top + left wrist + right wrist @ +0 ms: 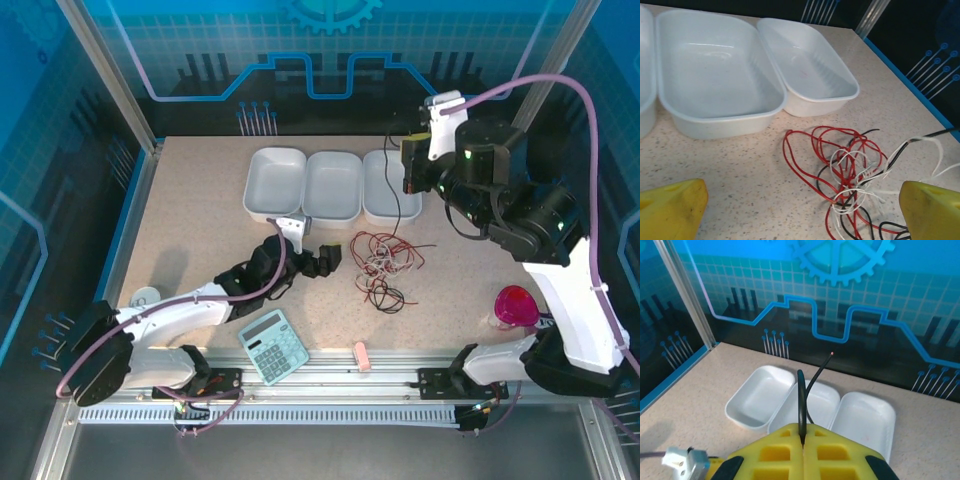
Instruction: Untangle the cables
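Observation:
The cables lie in a tangle of red, black and white strands on the table, right of centre. My left gripper hovers just to the left of the tangle, open. In the left wrist view its yellow fingertips stand wide apart with the tangle ahead between them, touching nothing. My right gripper is raised over the right tray and shut on one black cable, which hangs down to the tangle. The right wrist view has that black cable pinched between the closed yellow pads.
Three white trays stand side by side at the back. A teal calculator and a pink eraser lie near the front edge. A pink cup stands at the right.

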Action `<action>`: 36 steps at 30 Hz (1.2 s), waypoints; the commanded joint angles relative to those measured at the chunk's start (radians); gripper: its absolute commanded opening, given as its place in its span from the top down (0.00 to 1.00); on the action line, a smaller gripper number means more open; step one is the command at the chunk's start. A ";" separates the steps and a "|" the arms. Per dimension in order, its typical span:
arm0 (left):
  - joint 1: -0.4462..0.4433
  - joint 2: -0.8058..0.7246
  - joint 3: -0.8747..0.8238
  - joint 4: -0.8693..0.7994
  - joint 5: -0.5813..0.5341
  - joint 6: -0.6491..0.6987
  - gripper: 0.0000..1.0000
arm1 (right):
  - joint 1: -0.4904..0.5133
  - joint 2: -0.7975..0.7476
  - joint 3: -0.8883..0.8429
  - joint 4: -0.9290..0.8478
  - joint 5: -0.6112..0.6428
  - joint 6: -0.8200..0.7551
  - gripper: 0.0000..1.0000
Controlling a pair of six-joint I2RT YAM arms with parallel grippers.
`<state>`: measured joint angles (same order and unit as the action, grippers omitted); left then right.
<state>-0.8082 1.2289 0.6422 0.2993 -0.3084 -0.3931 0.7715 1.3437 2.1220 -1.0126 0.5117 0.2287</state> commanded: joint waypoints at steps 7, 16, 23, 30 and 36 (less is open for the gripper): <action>0.008 -0.046 0.004 -0.079 -0.077 -0.034 0.01 | 0.012 0.073 0.133 -0.103 0.046 -0.021 1.00; 0.026 -0.043 0.041 -0.070 0.049 0.009 0.01 | 0.012 0.078 0.166 -0.226 -0.076 0.031 1.00; 0.027 -0.034 0.066 -0.034 0.122 0.020 0.01 | 0.011 0.025 -0.043 -0.280 0.025 0.099 1.00; 0.026 -0.016 0.095 -0.032 0.154 0.028 0.01 | -0.013 0.037 -0.071 -0.453 0.205 0.210 1.00; 0.027 0.009 0.123 -0.028 0.210 0.032 0.01 | -0.028 0.035 0.039 -0.518 0.216 0.191 1.00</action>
<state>-0.7872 1.2270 0.7223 0.2474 -0.1482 -0.3851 0.7563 1.3907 2.0941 -1.4643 0.6720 0.4023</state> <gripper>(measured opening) 0.991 0.063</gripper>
